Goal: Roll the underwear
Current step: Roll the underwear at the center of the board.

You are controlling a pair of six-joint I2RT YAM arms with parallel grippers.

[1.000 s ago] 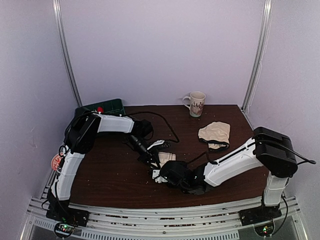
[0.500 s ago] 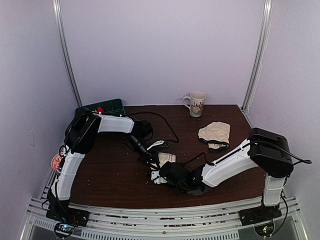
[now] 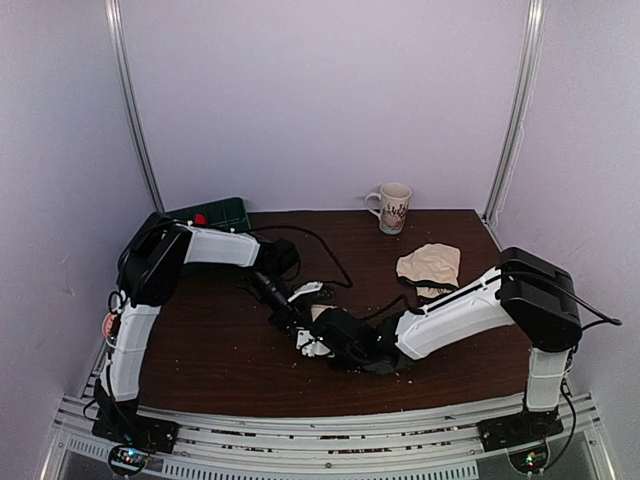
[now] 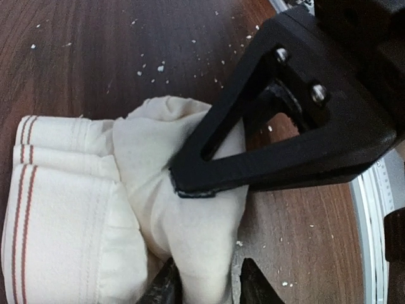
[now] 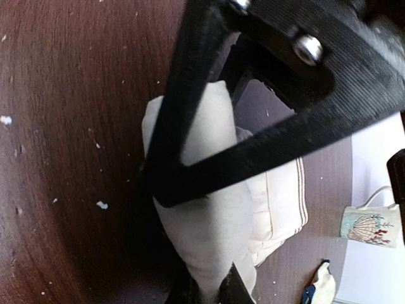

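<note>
The underwear (image 4: 76,209) is a cream roll with thin red stripes, lying on the dark wood table (image 3: 210,340) between both arms, and shows as a pale patch (image 3: 320,314) from above. My left gripper (image 4: 205,288) is open, its tips either side of a loose fold at the roll's end. My right gripper (image 5: 209,291) is shut on that same fold (image 5: 209,247), which is pinched narrow. Each wrist view is crossed by the other arm's black finger (image 4: 285,139) (image 5: 266,145). From above, the left gripper (image 3: 295,315) and right gripper (image 3: 318,340) meet at the roll.
A second beige garment (image 3: 430,265) lies at the right of the table. A patterned mug (image 3: 392,208) stands at the back edge. A green box (image 3: 205,215) sits at the back left. A black cable (image 3: 325,250) loops across the table. Pale crumbs speckle the wood.
My right gripper has slid left onto the roll and closed on its fold. My left gripper's fingers have parted from a tight pinch. The roll has shifted slightly left.
</note>
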